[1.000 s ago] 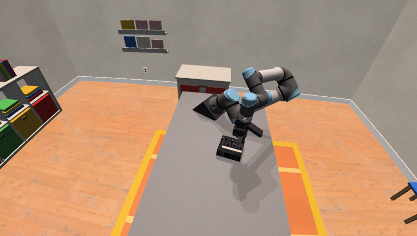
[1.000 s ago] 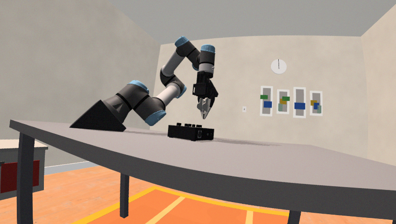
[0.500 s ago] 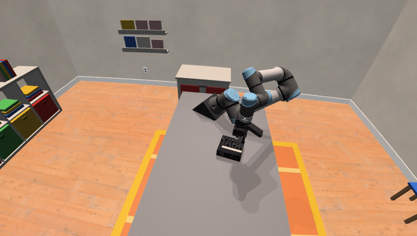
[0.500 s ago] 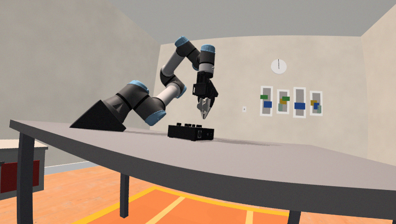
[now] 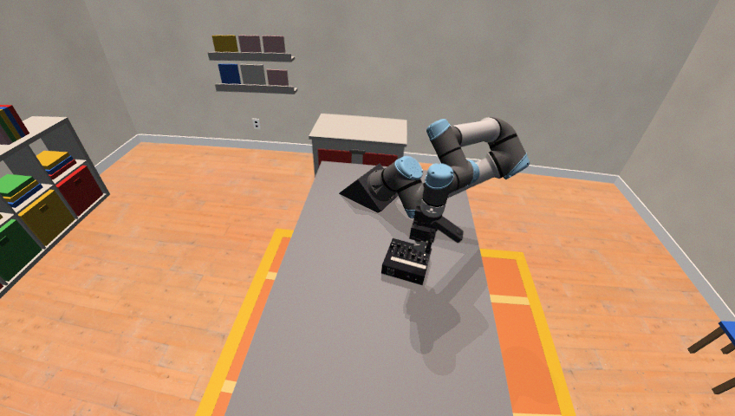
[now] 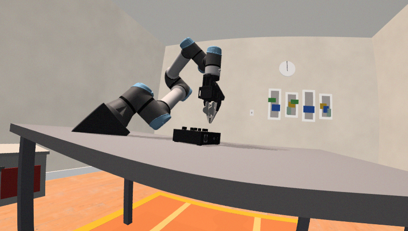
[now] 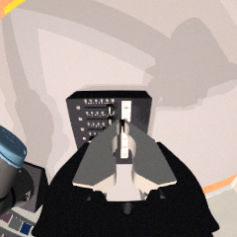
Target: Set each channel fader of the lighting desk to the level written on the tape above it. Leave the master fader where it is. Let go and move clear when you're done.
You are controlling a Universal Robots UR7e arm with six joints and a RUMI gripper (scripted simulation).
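The lighting desk (image 5: 406,260) is a small black box on the grey table, right of the table's middle. It also shows in the exterior view (image 6: 196,136) and in the wrist view (image 7: 110,118). Its top carries several fader knobs in slots and a pale tape strip (image 7: 126,110) along one side. My gripper (image 6: 210,120) hangs a short way above the desk with both fingers pressed together and nothing between them. In the wrist view the shut fingertips (image 7: 120,129) cover part of the fader rows and the tape. The writing on the tape is too small to read.
The arm's black base (image 5: 367,191) sits on the table behind the desk. A white cabinet (image 5: 357,138) stands at the table's far end. A shelf unit with coloured bins (image 5: 30,185) stands at the left wall. A blue stool (image 5: 722,345) is at the right edge.
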